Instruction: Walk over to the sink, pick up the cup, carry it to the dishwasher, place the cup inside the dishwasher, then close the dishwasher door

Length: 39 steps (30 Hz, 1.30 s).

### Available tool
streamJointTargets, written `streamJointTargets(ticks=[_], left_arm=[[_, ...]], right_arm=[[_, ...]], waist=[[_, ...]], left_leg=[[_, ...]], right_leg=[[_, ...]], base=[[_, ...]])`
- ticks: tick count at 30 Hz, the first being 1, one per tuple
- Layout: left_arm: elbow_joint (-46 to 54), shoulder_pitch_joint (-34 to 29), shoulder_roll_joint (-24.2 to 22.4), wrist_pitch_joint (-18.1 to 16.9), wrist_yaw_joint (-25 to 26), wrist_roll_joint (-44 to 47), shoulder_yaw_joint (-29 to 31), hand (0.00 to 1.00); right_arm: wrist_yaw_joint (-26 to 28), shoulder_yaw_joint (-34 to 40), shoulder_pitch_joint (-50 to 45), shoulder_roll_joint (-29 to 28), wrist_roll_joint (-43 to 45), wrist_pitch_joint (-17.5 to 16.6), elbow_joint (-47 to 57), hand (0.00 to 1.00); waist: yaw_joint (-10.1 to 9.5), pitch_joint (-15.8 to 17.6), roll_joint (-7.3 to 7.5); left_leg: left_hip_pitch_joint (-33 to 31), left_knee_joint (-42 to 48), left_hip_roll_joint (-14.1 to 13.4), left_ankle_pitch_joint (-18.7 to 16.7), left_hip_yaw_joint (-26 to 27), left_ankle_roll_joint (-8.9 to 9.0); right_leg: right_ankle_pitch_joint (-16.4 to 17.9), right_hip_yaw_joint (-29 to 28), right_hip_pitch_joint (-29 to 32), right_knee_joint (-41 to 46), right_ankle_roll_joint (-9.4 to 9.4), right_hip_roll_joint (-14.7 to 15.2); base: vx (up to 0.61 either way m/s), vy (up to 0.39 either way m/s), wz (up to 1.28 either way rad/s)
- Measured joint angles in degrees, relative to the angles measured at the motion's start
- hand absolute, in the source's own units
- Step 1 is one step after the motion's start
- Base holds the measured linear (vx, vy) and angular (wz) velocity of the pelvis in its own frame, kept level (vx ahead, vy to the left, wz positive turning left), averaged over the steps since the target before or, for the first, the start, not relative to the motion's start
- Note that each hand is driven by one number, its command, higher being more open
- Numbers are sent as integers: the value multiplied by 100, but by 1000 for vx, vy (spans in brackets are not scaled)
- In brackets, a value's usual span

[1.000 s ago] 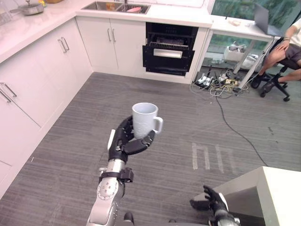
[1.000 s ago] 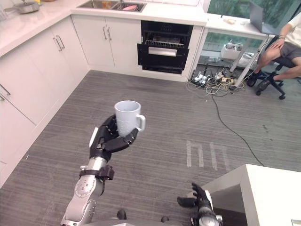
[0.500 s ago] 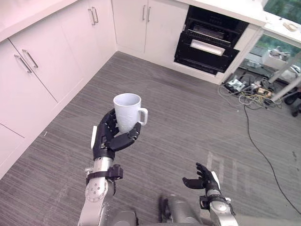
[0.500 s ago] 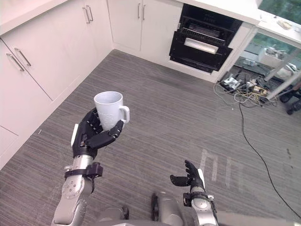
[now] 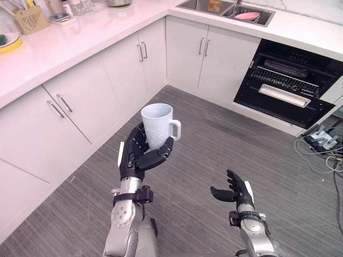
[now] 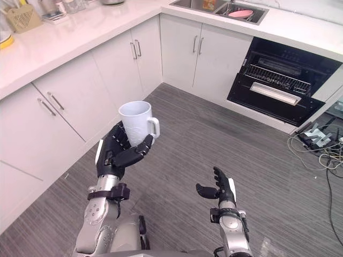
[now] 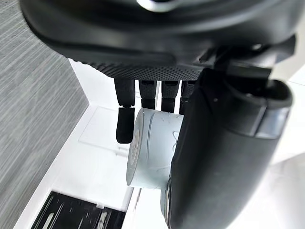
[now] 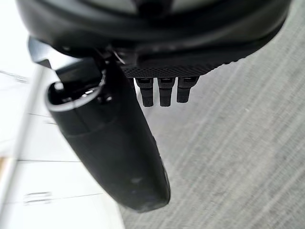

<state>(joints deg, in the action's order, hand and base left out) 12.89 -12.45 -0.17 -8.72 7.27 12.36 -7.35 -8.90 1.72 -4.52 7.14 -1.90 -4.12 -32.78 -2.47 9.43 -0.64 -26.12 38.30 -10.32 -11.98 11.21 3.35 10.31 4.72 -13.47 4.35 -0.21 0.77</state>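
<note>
Item: white cup [image 5: 158,124], upright, handle pointing to my right. My left hand [image 5: 135,159] is gripping it, fingers and thumb curling round its lower body, and holding it above the floor [image 5: 203,144]. My right hand [image 5: 234,190] is held out in front, fingers loosely spread, carrying nothing. Change over the last second: the whole view is swinging, so the camera is turning, not the cup; the grip is staying the same. The dishwasher [image 5: 289,88] is now sitting upper right, open, rack showing, below the counter [image 5: 80,40] beside the sink [image 5: 228,7]. Judgement: the carry is progressing; placing and door-closing are still pending.
</note>
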Motion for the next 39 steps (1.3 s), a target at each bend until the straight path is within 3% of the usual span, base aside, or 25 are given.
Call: streamJointTargets(ticks=[2, 3, 7, 9, 12, 13, 15, 17, 18, 19, 20, 21, 22, 23, 24, 25, 27, 29, 30, 32, 33, 34, 35, 36, 39], left_arm=[[5, -24, -35, -23, 21, -2, 22, 30], [-4, -14, 6, -24, 25, -3, 18, 30], [2, -51, 172, 0, 66, -5, 77, 30], [-1, -75, 434, 59, 128, -6, 48, 30], [6, -191, 485, 72, 222, -57, -61, 30], [72, -189, 490, 65, 233, -61, -182, 30], [96, -176, 513, 8, 214, -63, -357, 30], [58, -123, 557, -2, 181, -66, -536, 30], [4, -97, 571, 0, 122, -131, -582, 30], [-88, -86, 548, -1, 113, -197, -660, 30], [-202, -83, 535, 3, 105, -238, -676, 30], [-393, -78, 437, 32, 24, -302, -701, 30], [-421, -80, 409, 41, 23, -310, -690, 30], [-582, -17, 208, 90, 35, -337, -603, 30], [-622, -50, 56, 121, 34, -338, -553, 30], [-605, -86, 35, 118, 32, -339, -537, 30], [-534, -133, 22, 79, 27, -339, -572, 30], [-534, -134, 126, 72, -16, -340, -576, 30], [-558, -131, 140, 72, -23, -339, -565, 30], [-615, -128, 164, 76, -56, -343, -565, 30], [-619, -144, 111, 74, -87, -360, -560, 30], [-626, -139, 75, 64, -90, -364, -543, 30], [-660, -116, 144, 64, -82, -373, -522, 30], [-696, -87, 303, 79, -7, -409, -448, 30], [-690, -99, 390, 88, 127, -420, -430, 30]], right_arm=[[10, -7, -7, 177, -2, 22, -240, 90], [3, -5, 33, 132, -4, 94, -401, 90], [12, 10, 132, 52, -29, 134, -434, 90], [6, 18, 246, -62, -49, 134, -384, 90], [4, -50, 107, -289, -46, 132, 49, 90], [3, -141, 39, -397, -46, 129, 365, 90], [12, -285, 28, -513, -44, 74, 724, 90], [15, -439, 37, -536, -37, -15, 973, 90], [20, -472, 36, -539, -36, -47, 1061, 90], [14, -471, 25, -503, -30, -47, 1127, 90], [10, -450, -26, -478, -25, -46, 1144, 90], [-2, -429, -76, -435, -20, -28, 1183, 90], [-4, -427, -83, -427, -19, -21, 1202, 90], [11, -449, -256, -406, 4, 20, 1586, 90], [2, -504, -555, -400, 31, 22, 2107, 90], [-23, -585, -680, -424, 61, 18, 2376, 90], [-114, -656, -704, -477, 133, -55, 2922, 90], [-126, -681, -542, -547, 238, -289, 3024, 90], [-123, -701, -329, -569, 276, -321, 3020, 90], [-119, -672, -233, -548, 365, -364, 2995, 90], [-120, -646, -236, -438, 500, -406, 2970, 90], [-120, -644, -232, -358, 518, -410, 2934, 90], [-121, -649, -219, -369, 527, -396, 2801, 90], [-112, -707, -274, -469, 595, -341, 2678, 90], [-62, -868, -275, -469, 734, -338, 2740, 90]], waist=[[-39, -67, -166], [-78, -67, -102], [-44, -52, 151], [92, 1, 290], [217, 0, 258], [224, 1, 259], [279, -34, 229], [346, -83, 286], [401, -164, 390], [532, -249, 419], [585, -325, 340], [657, -378, 86], [658, -380, 30], [651, -286, -162], [623, -265, -207], [555, -257, -229], [392, -256, -265], [316, -265, -213], [262, -236, -179], [240, -182, -94], [232, -243, -250], [221, -242, -326], [199, -222, -280], [263, -236, -30], [222, -247, 21]], left_leg=[[114, -2002, 259, 1112, -87, -65], [214, -1805, 422, 1710, -116, -561], [40, -570, 603, 511, 11, -758], [648, -817, 872, 146, 25, -839], [1632, -1214, 914, -246, 60, -935], [2047, -1451, 887, -361, 109, -910], [2454, -1706, 797, -535, 205, -812], [2842, -1917, 814, -697, 273, -607], [3132, -2121, 910, -800, 292, -504], [3428, -2314, 940, -928, 240, -360], [3592, -2360, 906, -977, 141, -272], [3695, -2052, 643, -1072, 12, -99], [3676, -1920, 567, -1062, 8, -75], [3289, -475, 230, -669, -48, 253], [2793, 950, 7, 440, -59, 244], [2539, 1629, -131, 767, -55, 287], [1727, 2982, -424, 285, -94, 172], [1108, 2660, -400, -132, -95, -72], [693, 1846, -221, -386, -188, -183], [533, 504, 198, -344, -595, -56], [639, -1298, 446, 97, -1342, 217], [725, -1691, 408, 649, -1532, 463], [899, -1659, 538, 1100, -1495, 184], [952, -1434, 714, 786, -1310, 73], [905, -371, 720, 11, -1022, -222]], right_leg=[[337, -142, -264, -6, 335, 133], [493, -205, -508, -14, 454, 323], [343, -403, -213, 1161, 580, 660], [-255, -664, 868, 3793, 1176, 860], [350, -556, 2068, 5331, 550, 792], [531, -239, 2636, 5171, 347, 757], [572, 253, 3247, 4140, 263, 581], [271, 622, 3585, 2600, 210, 390], [-195, 689, 3675, 1613, 181, 286], [-860, 727, 3695, 1410, -82, 189], [-1160, 768, 3607, 1428, -300, 137], [-1326, 890, 3428, 1527, -395, -31], [-1319, 933, 3387, 1549, -404, -77], [-1216, 1080, 3093, 1723, -499, -250], [-989, 982, 2630, 1568, -530, -352], [-866, 850, 2316, 1392, -494, -441], [-726, 337, 1431, 813, -449, -696], [-716, -97, 946, 508, -457, -657], [-556, -464, 726, 464, -392, -470], [-240, -798, 533, 515, -118, -179], [176, -1072, 468, 714, 119, -47], [407, -1189, 437, 817, 212, -76], [616, -1406, 326, 950, 284, 39], [653, -1595, 274, 1040, 258, 277], [669, -2077, 301, 1473, 289, 411]], base=[[617, 291, -34], [588, 302, -20], [563, 286, -3], [530, 274, 11], [454, 160, 0], [462, 113, -18], [548, 56, -27], [584, 24, -22], [659, 2, 9], [700, -5, 24], [778, -24, 27], [641, -16, 9], [789, -37, -12], [725, -76, -24], [852, -74, -36], [832, -30, -69], [664, 57, -102], [590, 140, -113], [572, 217, -112], [594, 333, -104], [522, 389, -100], [539, 427, -98], [531, 399, -63], [642, 424, -58], [508, 267, -75]])
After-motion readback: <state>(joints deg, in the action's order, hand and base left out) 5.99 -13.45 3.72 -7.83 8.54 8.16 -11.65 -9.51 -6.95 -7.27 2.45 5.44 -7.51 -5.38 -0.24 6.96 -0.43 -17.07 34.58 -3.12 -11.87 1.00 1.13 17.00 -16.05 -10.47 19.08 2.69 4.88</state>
